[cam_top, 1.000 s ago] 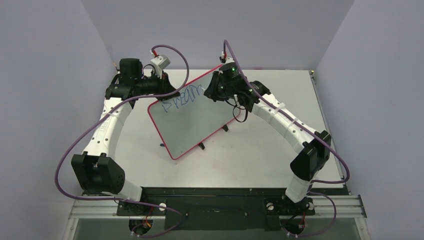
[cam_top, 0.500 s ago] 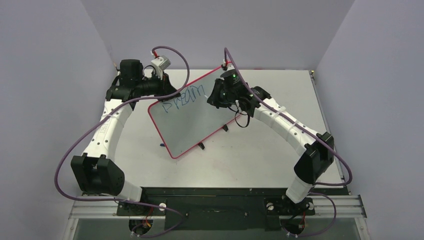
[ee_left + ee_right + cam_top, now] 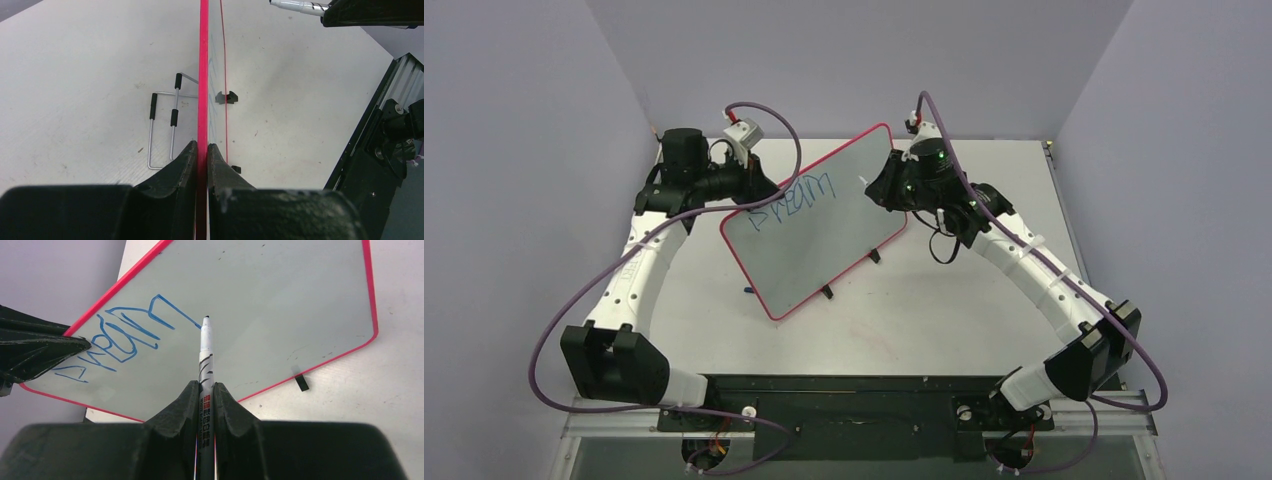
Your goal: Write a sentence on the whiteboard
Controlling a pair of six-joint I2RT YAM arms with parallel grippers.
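Overhead plus two wrist views
High camera looks down from the near side — wrist cameras close, all sharing the whiteboard (image 3: 824, 250).

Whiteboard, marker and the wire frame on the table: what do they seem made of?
Whiteboard: smooth pale panel taking marker ink, likely coated board; red plastic-looking rim. Marker: white barrel with printed label, probably plastic. Wire frame: bent bare metal rod with black rubbery sleeves.

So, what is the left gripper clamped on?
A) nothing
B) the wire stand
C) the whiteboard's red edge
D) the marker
C: the left gripper is shut on the red edge of the whiteboard; the marker sits in the right gripper.
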